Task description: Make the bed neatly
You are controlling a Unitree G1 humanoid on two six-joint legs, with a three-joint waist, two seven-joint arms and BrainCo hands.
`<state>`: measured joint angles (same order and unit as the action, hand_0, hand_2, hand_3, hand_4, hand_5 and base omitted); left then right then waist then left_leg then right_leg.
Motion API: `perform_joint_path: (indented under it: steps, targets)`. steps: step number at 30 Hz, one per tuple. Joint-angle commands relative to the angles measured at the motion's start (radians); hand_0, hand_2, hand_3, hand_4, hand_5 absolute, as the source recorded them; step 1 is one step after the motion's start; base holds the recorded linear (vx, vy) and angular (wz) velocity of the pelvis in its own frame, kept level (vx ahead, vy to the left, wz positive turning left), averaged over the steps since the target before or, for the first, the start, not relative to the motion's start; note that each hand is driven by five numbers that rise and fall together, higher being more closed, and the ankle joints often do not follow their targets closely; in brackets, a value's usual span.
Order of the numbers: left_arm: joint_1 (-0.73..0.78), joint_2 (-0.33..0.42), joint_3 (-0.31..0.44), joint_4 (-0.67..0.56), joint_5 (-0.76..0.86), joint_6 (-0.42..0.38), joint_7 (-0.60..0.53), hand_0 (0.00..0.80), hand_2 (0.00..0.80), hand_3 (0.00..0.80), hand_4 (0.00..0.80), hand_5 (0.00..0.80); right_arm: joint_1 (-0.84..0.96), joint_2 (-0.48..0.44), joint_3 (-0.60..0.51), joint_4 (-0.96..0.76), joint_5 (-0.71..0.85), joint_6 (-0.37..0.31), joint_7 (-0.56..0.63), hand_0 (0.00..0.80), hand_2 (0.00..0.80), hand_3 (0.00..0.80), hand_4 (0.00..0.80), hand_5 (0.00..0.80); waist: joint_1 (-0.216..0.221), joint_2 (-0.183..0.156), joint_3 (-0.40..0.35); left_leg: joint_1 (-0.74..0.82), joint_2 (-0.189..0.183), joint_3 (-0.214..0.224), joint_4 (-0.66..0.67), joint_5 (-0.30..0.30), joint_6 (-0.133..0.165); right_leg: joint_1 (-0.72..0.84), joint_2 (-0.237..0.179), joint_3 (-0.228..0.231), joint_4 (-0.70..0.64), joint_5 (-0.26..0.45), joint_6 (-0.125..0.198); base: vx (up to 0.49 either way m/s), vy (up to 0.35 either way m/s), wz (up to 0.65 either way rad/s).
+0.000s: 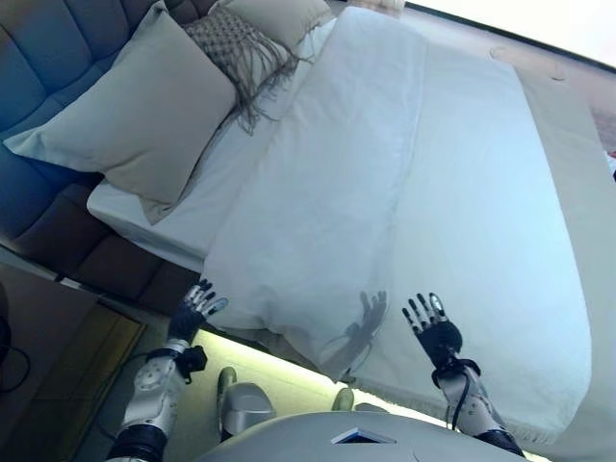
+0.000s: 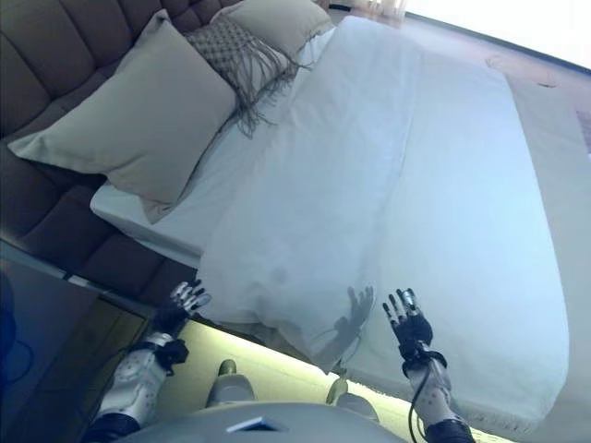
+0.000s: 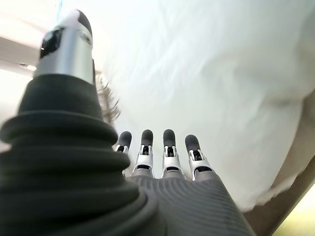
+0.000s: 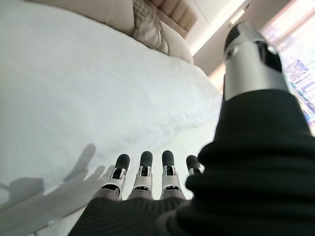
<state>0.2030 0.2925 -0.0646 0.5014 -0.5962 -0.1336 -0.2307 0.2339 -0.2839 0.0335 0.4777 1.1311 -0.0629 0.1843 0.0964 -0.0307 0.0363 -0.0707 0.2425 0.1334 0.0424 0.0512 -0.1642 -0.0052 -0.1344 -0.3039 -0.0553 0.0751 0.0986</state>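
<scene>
Bed's white duvet (image 1: 385, 192) beyond both hands' fingers (image 1: 422, 310)

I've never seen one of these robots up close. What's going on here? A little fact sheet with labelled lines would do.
Bed: white duvet spread over it, folded over on itself along the near side
Pillows: large beige pillow at the headboard, fringed cushion and another pillow beyond it
Left hand: open, at the duvet's near corner, holding nothing
Right hand: open, fingers spread over the duvet's near edge, holding nothing
</scene>
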Motion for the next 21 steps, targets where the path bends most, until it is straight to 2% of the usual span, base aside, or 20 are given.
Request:
perform_joint_path:
  steps: [1,2,4,6,9,12,15,18,19,21]
  targets:
    - [-0.043,0.019,0.004,0.015,-0.189,0.067,-0.059,0.000,0.000,0.000,0.000,0.000,-0.019,0.032,-0.056,-0.091,0.008,-0.035,0.031,0.000,0.000,0.000,0.000,0.000,-0.022,-0.020,0.012,-0.090,-0.073,0.002,0.082,0.016,0.062,0.054,-0.067,0.024,0.101,-0.066,0.048,0.111,0.187,-0.11]
    - [-0.059,-0.005,0.021,0.075,-0.267,0.099,-0.094,0.000,0.000,0.000,0.000,0.000,-0.014,0.043,-0.064,-0.079,-0.008,-0.029,0.027,0.000,0.000,0.000,0.000,0.000,-0.035,-0.009,0.011,-0.084,-0.079,0.009,0.089,0.005,0.068,0.048,-0.087,0.034,0.117,-0.070,0.060,0.073,0.140,-0.03]
    - [-0.073,-0.019,0.033,0.110,-0.327,0.131,-0.118,0.000,0.000,0.000,0.000,0.000,-0.015,0.049,-0.066,-0.061,-0.023,-0.028,0.032,0.000,0.000,0.000,0.000,0.000,-0.044,0.000,0.017,-0.099,-0.078,0.011,0.119,-0.010,0.071,0.024,-0.106,0.036,0.145,-0.081,0.062,0.024,0.109,-0.04]
    - [-0.103,-0.023,0.040,0.146,-0.338,0.148,-0.139,0.000,0.000,0.000,0.000,0.000,-0.050,0.062,-0.051,-0.037,-0.019,-0.043,0.046,0.000,0.000,0.000,0.000,0.000,-0.041,-0.005,0.047,-0.157,-0.070,0.011,0.195,-0.033,0.064,-0.025,-0.121,0.041,0.186,-0.092,0.062,-0.133,-0.005,-0.08]
    - [-0.204,0.006,-0.003,0.197,-0.372,0.103,-0.122,0.000,0.000,0.000,0.000,0.000,-0.139,0.064,-0.011,-0.031,0.026,-0.081,0.044,0.000,0.000,0.000,0.000,0.000,-0.040,-0.020,0.118,-0.298,-0.048,-0.010,0.275,-0.036,0.049,-0.102,-0.110,0.053,0.201,-0.087,0.060,-0.439,-0.164,-0.07]
    - [-0.310,0.009,-0.041,0.231,-0.433,0.075,-0.114,0.000,0.000,0.000,0.000,0.000,-0.225,0.057,0.029,-0.040,0.051,-0.137,0.033,0.000,0.000,0.000,0.000,0.000,-0.037,-0.032,0.189,-0.415,-0.032,-0.051,0.316,-0.022,0.033,-0.176,-0.092,0.047,0.207,-0.078,0.055,-0.361,-0.106,-0.12]
    - [-0.323,-0.012,-0.060,0.241,-0.481,0.084,-0.125,0.000,0.000,0.000,0.000,0.000,-0.244,0.049,0.031,-0.056,0.040,-0.167,0.008,0.000,0.000,0.000,0.000,0.000,-0.030,-0.037,0.209,-0.463,-0.022,-0.066,0.332,-0.006,0.022,-0.184,-0.084,0.032,0.202,-0.075,0.050,-0.055,0.010,-0.14]
    - [-0.319,-0.019,-0.069,0.216,-0.508,0.116,-0.132,0.000,0.000,0.000,0.000,0.000,-0.256,0.040,0.016,-0.060,0.059,-0.197,0.002,0.000,0.000,0.000,0.000,0.000,-0.014,-0.053,0.216,-0.494,-0.029,-0.077,0.340,-0.004,0.030,-0.176,-0.094,0.010,0.179,-0.066,0.061,-0.014,0.021,0.08]
    - [-0.317,-0.018,-0.067,0.212,-0.517,0.127,-0.136,0.000,0.000,0.000,0.000,0.000,-0.261,0.039,0.011,-0.059,0.068,-0.206,0.010,0.000,0.000,0.000,0.000,0.000,-0.006,-0.057,0.221,-0.500,-0.028,-0.088,0.363,-0.036,0.021,-0.172,-0.094,0.013,0.184,-0.082,0.068,-0.005,-0.006,0.03]
    - [-0.312,-0.021,-0.062,0.224,-0.527,0.139,-0.145,0.000,0.000,0.000,0.000,0.000,-0.273,0.040,0.005,-0.068,0.088,-0.214,0.019,0.000,0.000,0.000,0.000,0.000,0.005,-0.065,0.233,-0.542,-0.030,-0.100,0.413,-0.053,0.024,-0.200,-0.104,0.008,0.216,-0.088,0.065,-0.029,-0.016,-0.02]
